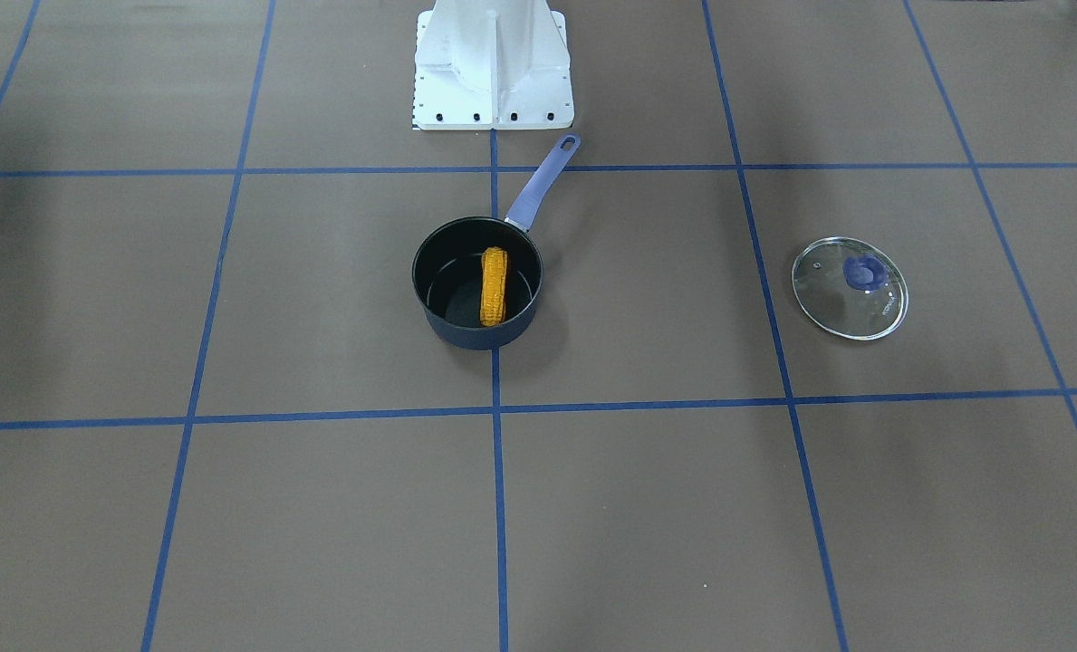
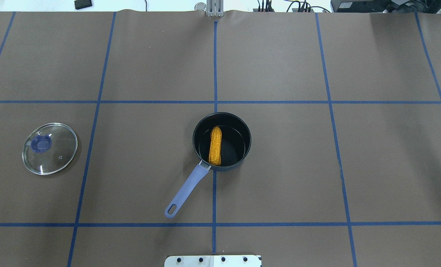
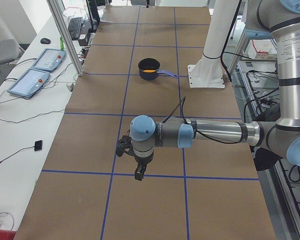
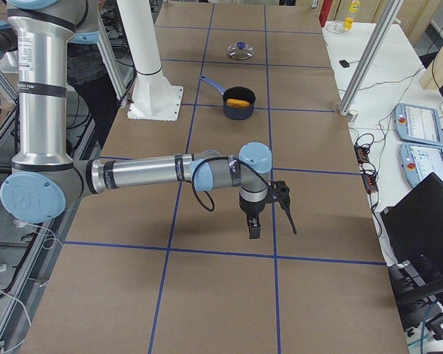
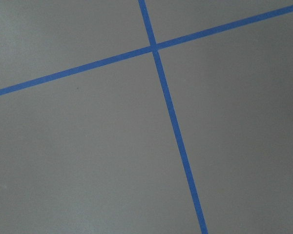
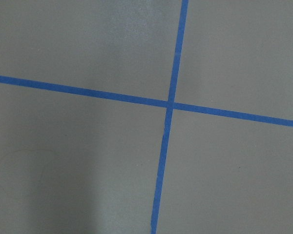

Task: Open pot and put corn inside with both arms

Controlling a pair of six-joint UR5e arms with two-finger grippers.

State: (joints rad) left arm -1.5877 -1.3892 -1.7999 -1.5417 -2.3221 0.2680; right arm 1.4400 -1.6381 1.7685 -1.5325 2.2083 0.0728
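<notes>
Left gripper (image 3: 138,174): shows in a side view only, can't tell if the fingers are spread or pressed. Round glass lid (image 2: 49,148) with blue knob sits flat on the brown table (image 2: 279,178), 9 o'clock of the pot (image 2: 237,146). The pot is dark and open, purple handle (image 2: 186,191) toward 7 o'clock. The corn (image 2: 215,145), bumpy orange-yellow, lies inside it, 12-to-6. Right gripper (image 4: 252,230): same, can't tell.

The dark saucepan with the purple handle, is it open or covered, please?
Open. The dark saucepan is uncovered; its round glass lid lies apart on the brown table, and the orange-yellow corn cob shows inside.
</notes>
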